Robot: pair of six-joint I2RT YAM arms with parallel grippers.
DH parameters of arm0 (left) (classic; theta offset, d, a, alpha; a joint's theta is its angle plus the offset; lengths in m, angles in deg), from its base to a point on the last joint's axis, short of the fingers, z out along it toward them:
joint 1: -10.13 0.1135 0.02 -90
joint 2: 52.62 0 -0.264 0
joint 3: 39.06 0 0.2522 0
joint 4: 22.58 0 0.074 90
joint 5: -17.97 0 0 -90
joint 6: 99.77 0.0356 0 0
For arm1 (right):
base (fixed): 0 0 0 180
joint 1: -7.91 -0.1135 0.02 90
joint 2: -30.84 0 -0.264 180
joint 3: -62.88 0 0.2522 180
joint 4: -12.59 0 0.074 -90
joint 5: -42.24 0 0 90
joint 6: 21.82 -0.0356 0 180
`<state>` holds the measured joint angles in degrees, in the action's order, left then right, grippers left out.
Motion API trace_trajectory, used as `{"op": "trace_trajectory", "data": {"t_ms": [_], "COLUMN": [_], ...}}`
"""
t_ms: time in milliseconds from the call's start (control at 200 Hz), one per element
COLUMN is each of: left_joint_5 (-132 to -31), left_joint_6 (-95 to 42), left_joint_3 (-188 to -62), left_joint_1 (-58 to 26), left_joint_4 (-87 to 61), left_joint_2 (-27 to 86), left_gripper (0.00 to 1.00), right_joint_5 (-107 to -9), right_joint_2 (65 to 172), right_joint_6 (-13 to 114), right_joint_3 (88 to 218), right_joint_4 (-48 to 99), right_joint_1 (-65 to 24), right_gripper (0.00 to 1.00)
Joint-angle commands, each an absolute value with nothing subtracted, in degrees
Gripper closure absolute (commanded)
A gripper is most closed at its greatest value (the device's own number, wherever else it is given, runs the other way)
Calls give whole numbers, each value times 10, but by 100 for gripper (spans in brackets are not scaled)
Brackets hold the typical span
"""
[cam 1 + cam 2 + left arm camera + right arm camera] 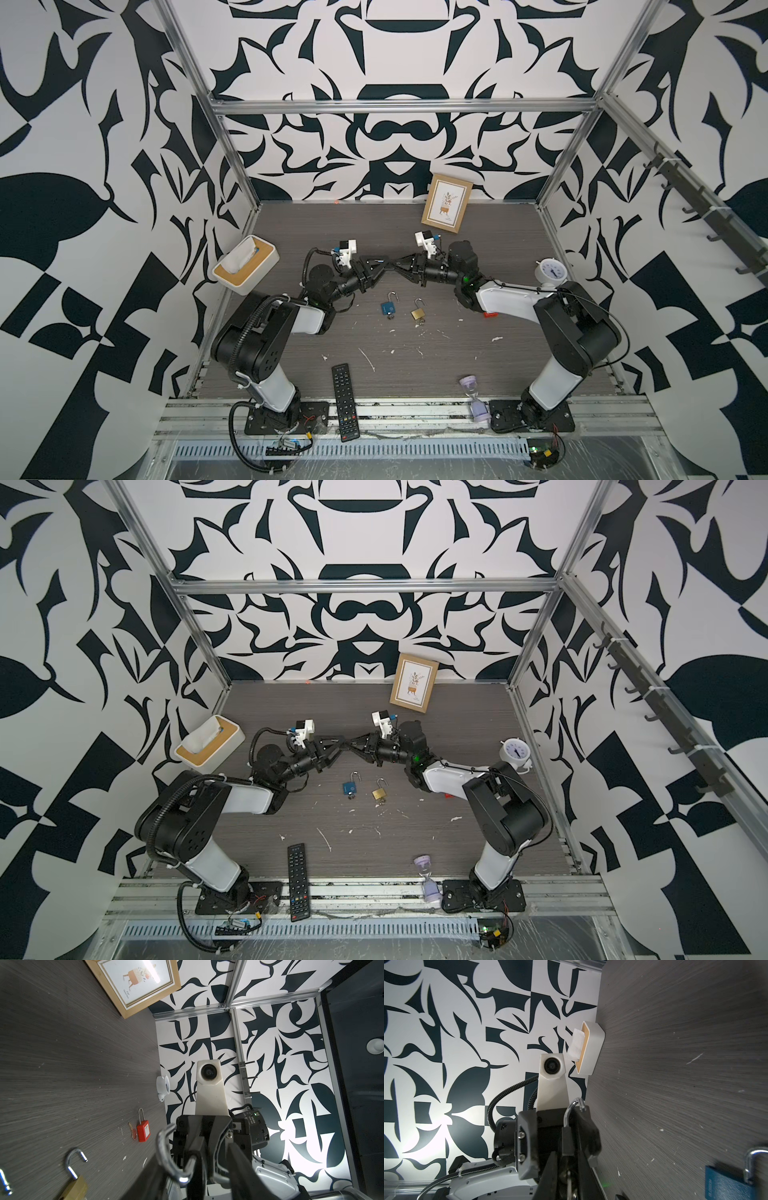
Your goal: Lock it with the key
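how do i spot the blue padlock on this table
Start at the dark grey wood-grain table and go to its middle. Two open-shackled padlocks lie side by side there. The small blue square-bodied padlock is the left one; its neighbour is a brass padlock.

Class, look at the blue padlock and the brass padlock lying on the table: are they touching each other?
Apart. Both top views show the blue padlock and the brass padlock side by side with a strip of bare table between them.

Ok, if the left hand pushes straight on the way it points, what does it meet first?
The black padlock with a silver shackle, gripped by the right hand, directly at the left hand's fingertips.
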<state>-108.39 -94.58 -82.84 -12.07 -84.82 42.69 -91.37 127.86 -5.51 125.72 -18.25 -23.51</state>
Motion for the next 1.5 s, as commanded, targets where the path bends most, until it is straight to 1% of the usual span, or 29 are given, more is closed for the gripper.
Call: {"op": "trace_trajectory", "data": {"t_ms": [0,105,220,325,450,640,755,1040,1095,1155,1300,1415,1495], "left_joint_5": [-1137,-1152,-1157,-1160,-1163,-1156,-1157,-1148,-1144,-1139,-1122,-1120,-1143], "left_joint_6": [-912,-852,-771,-707,-676,-641,-639,-612,-610,-610,-618,-650,-688], "left_joint_3": [-837,-844,-864,-884,-919,-948,-950,-952,-950,-951,-952,-949,-948], "left_joint_1": [-85,-66,-66,-66,-67,-83,-96,-122,-123,-123,-120,-109,-108], "left_joint_4": [-824,-748,-651,-582,-523,-470,-474,-461,-465,-466,-467,-496,-561], "left_joint_2": [432,415,386,359,347,357,362,363,362,362,364,371,384], "left_gripper": [1,1,1,1,0,7,14,14,11,11,11,10,10], "right_joint_5": [-934,-947,-1001,-1034,-1052,-1047,-1040,-1030,-1029,-1029,-1021,-1015,-1012], "right_joint_2": [1223,1177,1158,1153,1142,1112,1100,1091,1091,1088,1068,1063,1071], "right_joint_6": [-24,19,31,-3,-76,-80,-74,-105,-123,-134,-111,-107,-114], "right_joint_3": [1275,1274,1290,1289,1274,1281,1277,1271,1266,1263,1252,1233,1221], "right_joint_4": [-128,-44,19,14,-63,-49,-30,-53,-75,-87,-46,-39,-44], "right_joint_1": [-217,-197,-188,-187,-188,-192,-195,-200,-201,-202,-202,-202,-202], "right_gripper": [100,100,100,100,100,100,100,100,100,100,100,100,100]}}
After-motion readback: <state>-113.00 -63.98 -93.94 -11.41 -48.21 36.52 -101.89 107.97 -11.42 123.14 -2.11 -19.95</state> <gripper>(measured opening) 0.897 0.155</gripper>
